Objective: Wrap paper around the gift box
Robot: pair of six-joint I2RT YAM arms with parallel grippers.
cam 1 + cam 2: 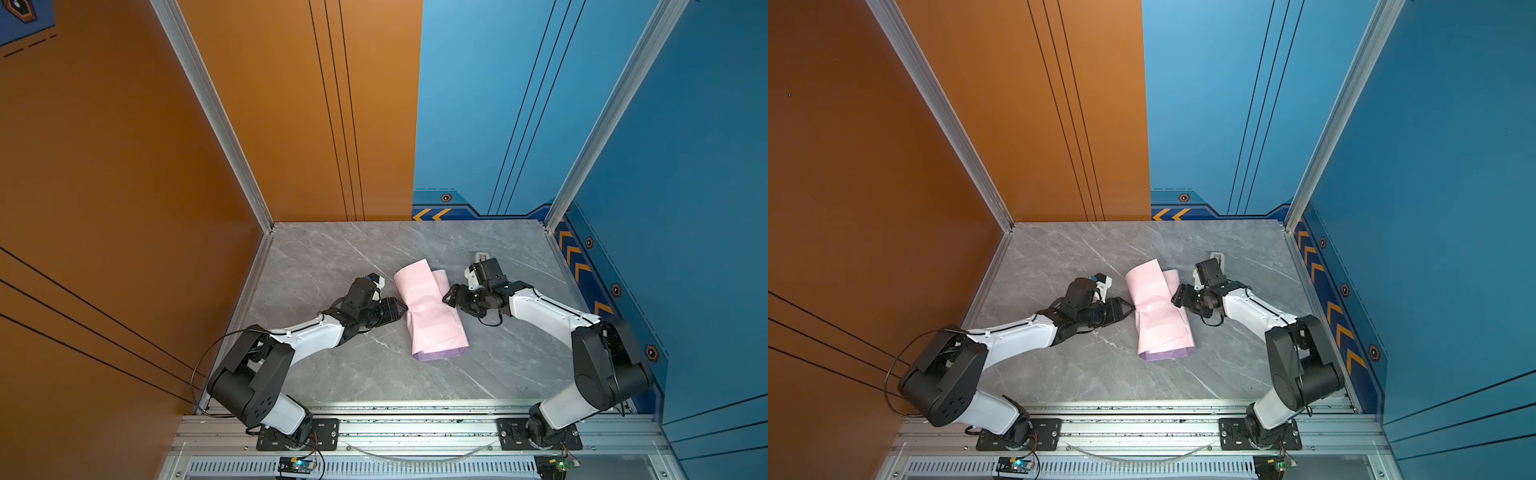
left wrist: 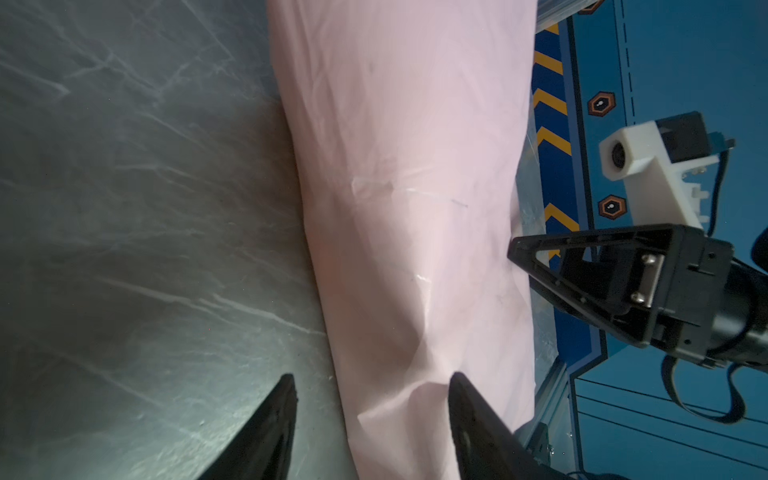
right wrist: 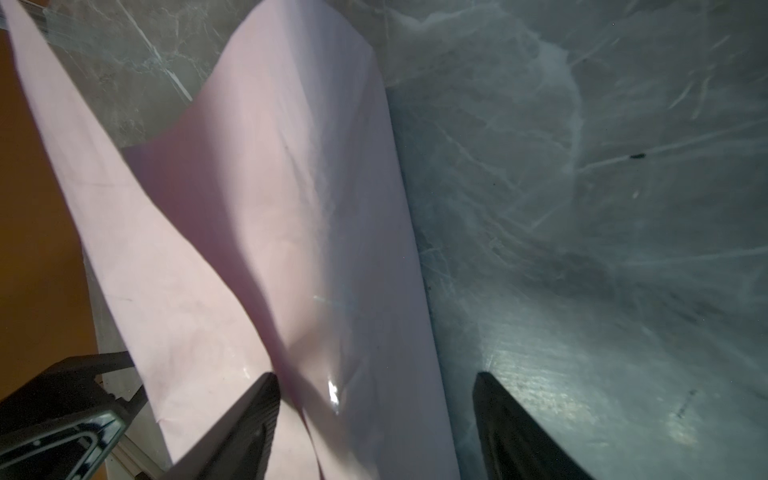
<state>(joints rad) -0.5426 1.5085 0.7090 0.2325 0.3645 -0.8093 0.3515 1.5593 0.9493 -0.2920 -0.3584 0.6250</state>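
Note:
The paper (image 1: 432,316) (image 1: 1158,316) lies mid-table as a loose folded bundle, pale pink face up, with a lilac edge (image 1: 440,354) at its near end. The gift box is hidden; no part of it shows. My left gripper (image 1: 404,309) (image 1: 1133,308) sits at the bundle's left side, open, and in its wrist view (image 2: 372,376) the paper's edge (image 2: 415,208) runs between the spread fingers. My right gripper (image 1: 445,297) (image 1: 1173,298) is at the right side, open, its fingers (image 3: 374,374) straddling the paper's other edge (image 3: 270,249).
A small beige tape dispenser (image 1: 482,256) (image 1: 1217,257) stands on the grey marble table (image 1: 353,374) just behind the right wrist. Orange and blue walls close in the left, back and right. An aluminium rail (image 1: 415,432) with both arm bases runs along the front.

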